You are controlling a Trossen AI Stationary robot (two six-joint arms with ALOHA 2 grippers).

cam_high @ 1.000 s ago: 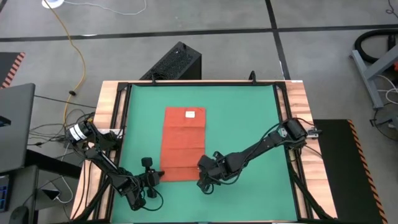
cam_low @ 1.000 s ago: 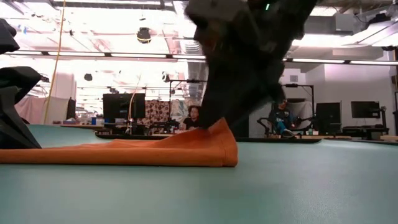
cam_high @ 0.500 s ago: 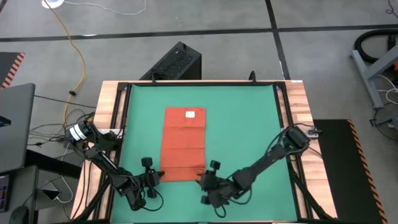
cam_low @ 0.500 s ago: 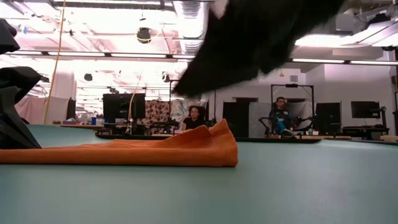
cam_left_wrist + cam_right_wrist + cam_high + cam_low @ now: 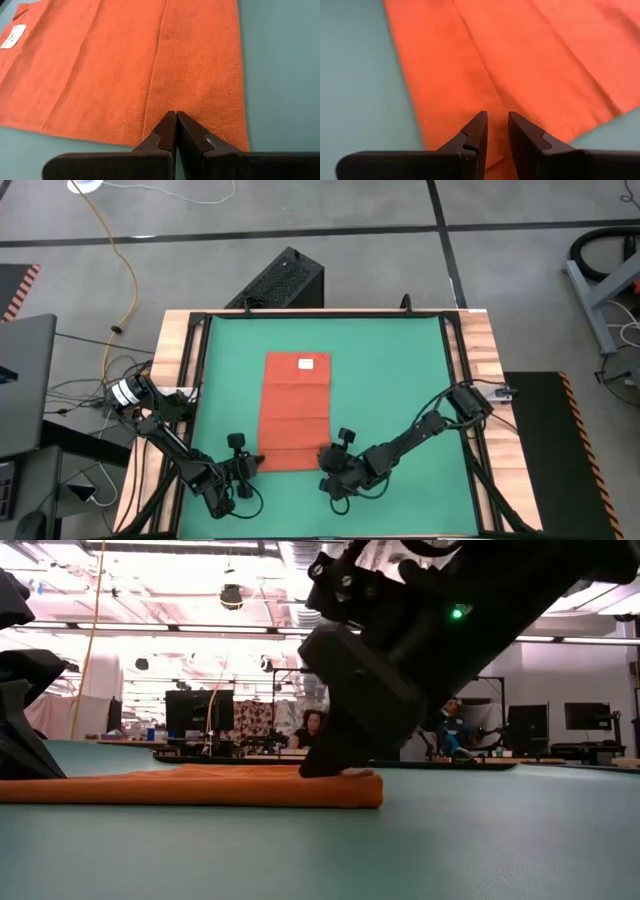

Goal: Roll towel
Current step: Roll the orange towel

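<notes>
Green mat (image 5: 390,380) on the wooden counter (image 5: 484,340), black box (image 5: 283,280) at 12 o'clock beyond it.

The towel (image 5: 190,788) runs off the low view's left edge.

Orange-red towel (image 5: 295,412) flat (white tag) on mat.

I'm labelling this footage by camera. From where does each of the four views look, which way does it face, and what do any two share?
High view: overhead, facing straight down on the green mat, towel, both arms.
Low view: table height, facing level across towel into the room; right end effector at its end.
Left wrist view: on the left arm, facing past closed fingers over towel.
Right wrist view: on the right arm, facing past slightly parted fingers over towel.
Shared: both wrist views show one towel from its near corners.
</notes>
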